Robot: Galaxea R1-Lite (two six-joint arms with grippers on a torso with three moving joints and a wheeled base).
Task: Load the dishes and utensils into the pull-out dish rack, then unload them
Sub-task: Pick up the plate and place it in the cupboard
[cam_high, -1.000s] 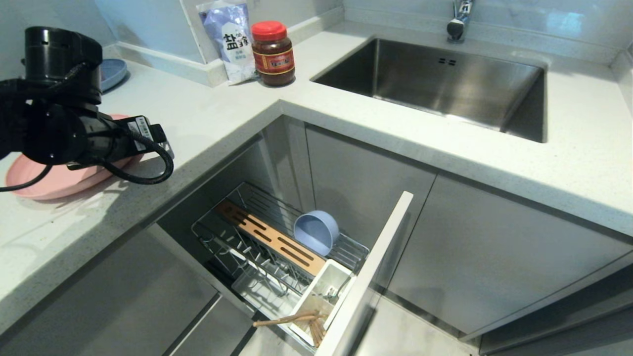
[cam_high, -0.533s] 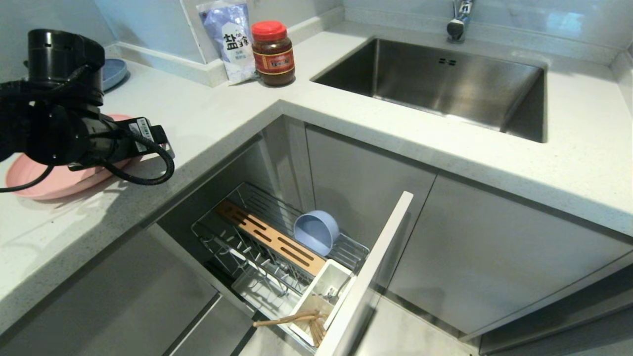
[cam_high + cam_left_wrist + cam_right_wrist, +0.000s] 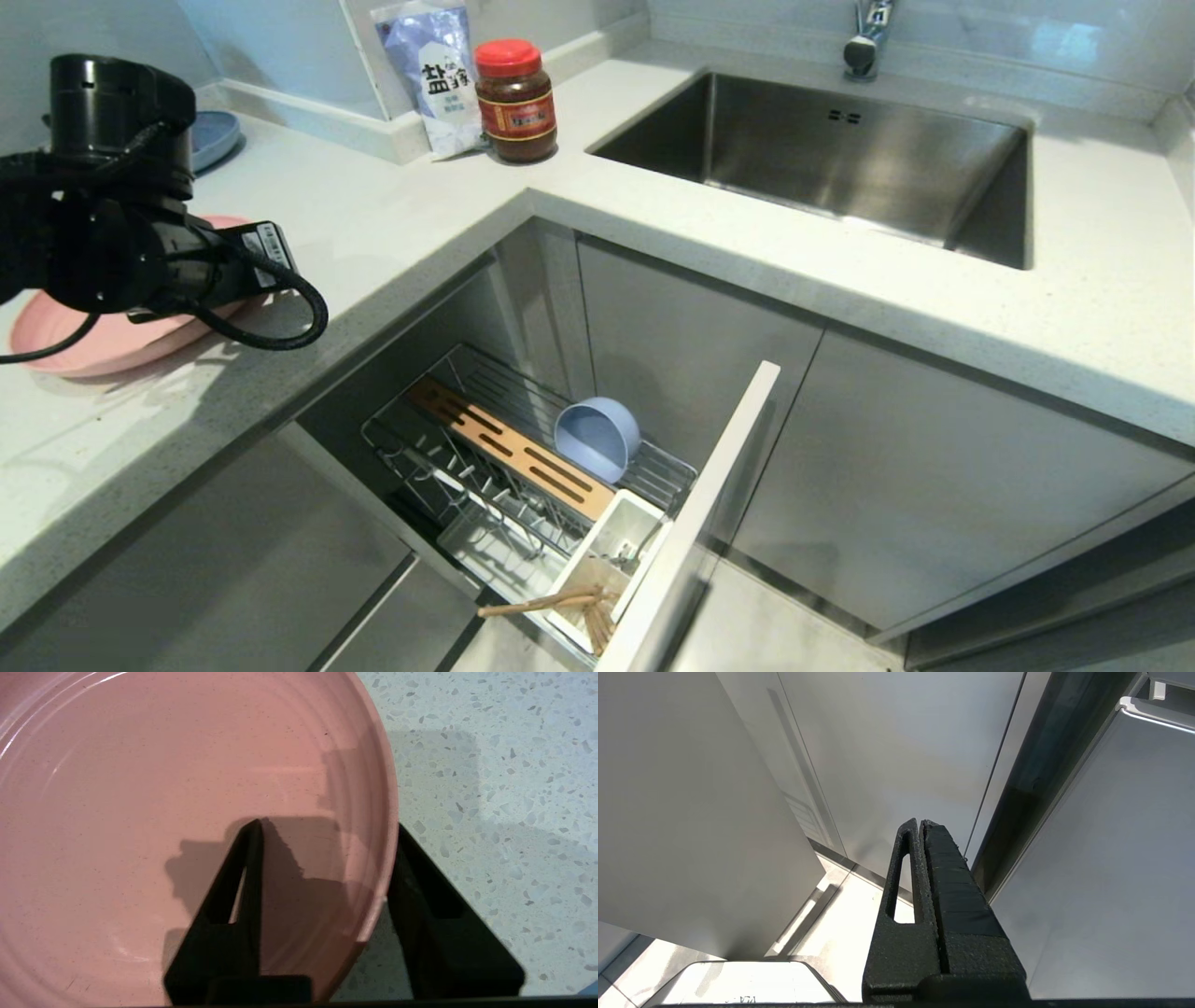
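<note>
Change from the earlier head frames: the left arm's outline is shifted very slightly over the pink plate [image 3: 112, 341]; plate, rack and contents are unmoved.

Left pincer [image 3: 327, 828]: set over the plate's rim near the front left edge of the tabletop [image 3: 392, 215]. One finger [image 3: 243, 882] is placed inside the plate, the other outside on the speckled surface, with the rim between them. The jaws are held apart; contact with the rim cannot be told.

Right pincer [image 3: 921, 823]: fingers pressed together, nothing held, parked low beside grey cabinet fronts.

Pull-out dish rack [image 3: 523, 467]: drawn out below the tabletop's inner corner. The blue-grey bowl [image 3: 597, 437] is tipped on its side in the wire section behind the wooden board [image 3: 509, 448]. The chopsticks [image 3: 551, 605] are lodged in the white cutlery cup [image 3: 607, 551], ends projecting over its front.

Open room: bare tabletop between plate and sink [image 3: 822, 149]; a salt bag [image 3: 434, 75] and red-lidded jar [image 3: 515, 101] are kept at the back wall.

Hidden: most of the plate is covered by the arm in the head view; the spoon cannot be made out.
</note>
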